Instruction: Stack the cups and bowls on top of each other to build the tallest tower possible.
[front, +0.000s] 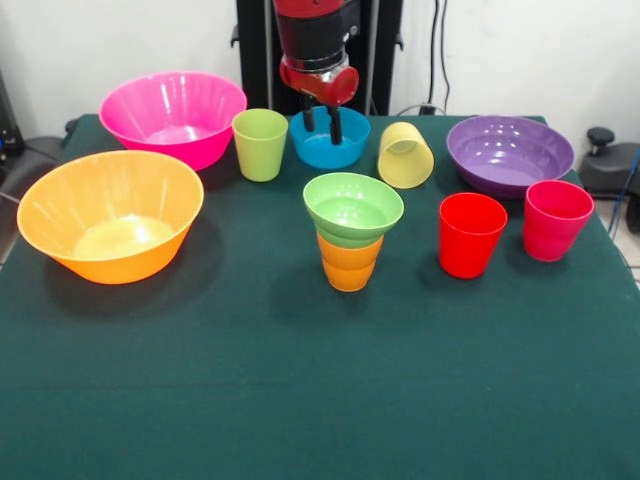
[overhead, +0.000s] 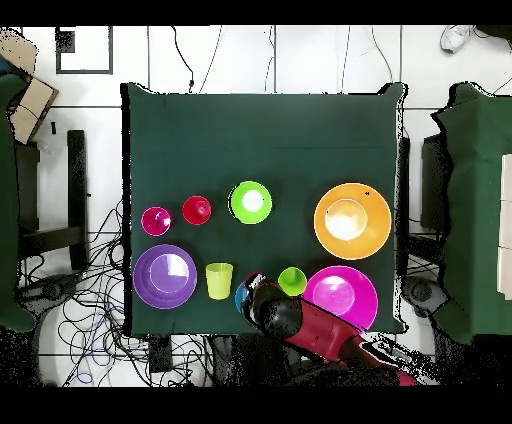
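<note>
The small blue bowl (front: 329, 148) stands at the back of the green cloth. My gripper (front: 323, 122) hangs right over it, open, with both dark fingertips down inside its rim. In the overhead view the arm (overhead: 300, 322) covers most of that bowl (overhead: 241, 293). In the middle, the small light green bowl (front: 352, 208) sits on the orange ribbed cup (front: 349, 263). Other cups: lime green (front: 260, 144), pale yellow (front: 405, 154) lying tilted on its side, red (front: 471, 234) and pink-red (front: 556, 219).
A large pink bowl (front: 190, 150) and a large orange bowl (front: 120, 268) stand at the left. The wide purple bowl (front: 500, 182) is at the back right. The lime green cup and the yellow cup flank the blue bowl closely.
</note>
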